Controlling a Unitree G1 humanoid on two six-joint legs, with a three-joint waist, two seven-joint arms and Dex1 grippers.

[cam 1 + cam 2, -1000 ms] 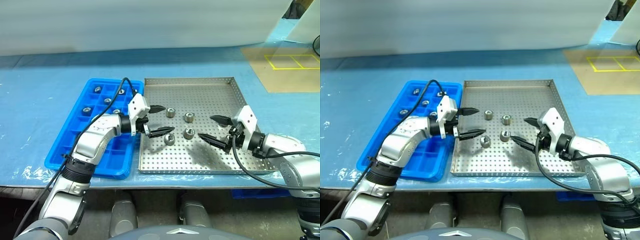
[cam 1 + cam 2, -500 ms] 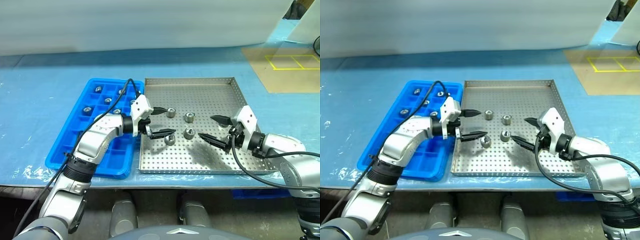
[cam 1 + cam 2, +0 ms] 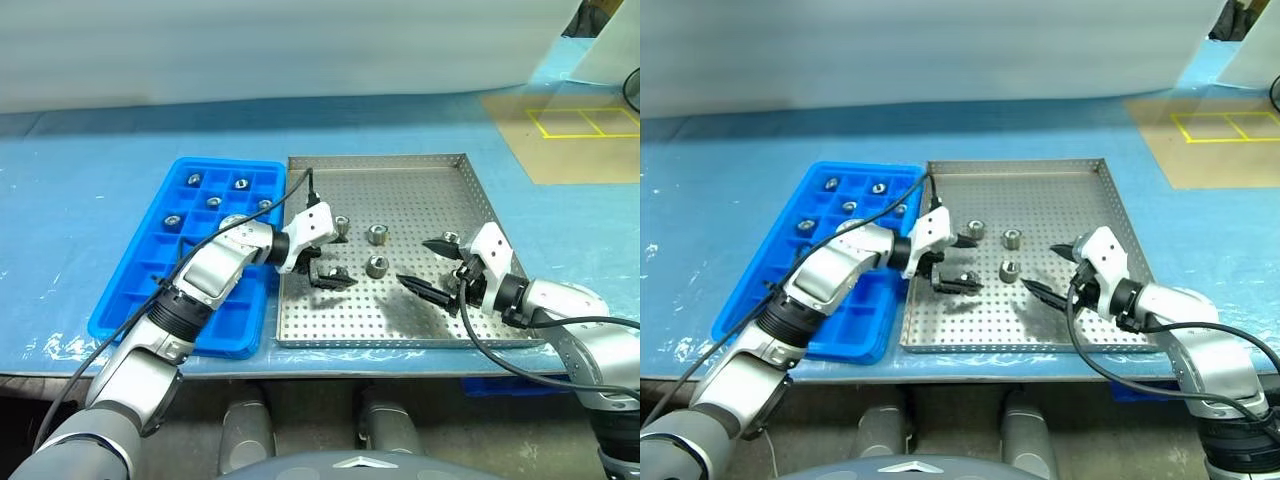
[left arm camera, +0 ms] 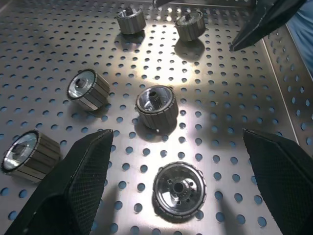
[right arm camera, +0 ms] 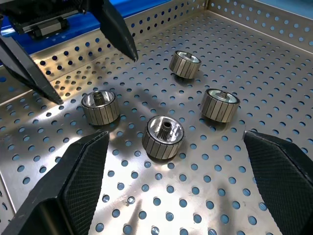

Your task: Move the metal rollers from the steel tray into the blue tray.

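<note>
Left hand (image 3: 327, 256) spread, hiding one roller (image 4: 179, 187) — right hand (image 3: 430, 265) spread too.

A: Where do the head's two eyes look from?
B: High, forward and down, well back from the steel tray (image 3: 455, 195) and blue tray (image 3: 130, 290).
A: The wrist cameras?
B: Each peers along its own wide-apart fingers, close over the perforated floor, sharing the metal rollers (image 4: 156, 105) between the two grippers.

No text, label, brand, number or sign can be read on anything in these views.
</note>
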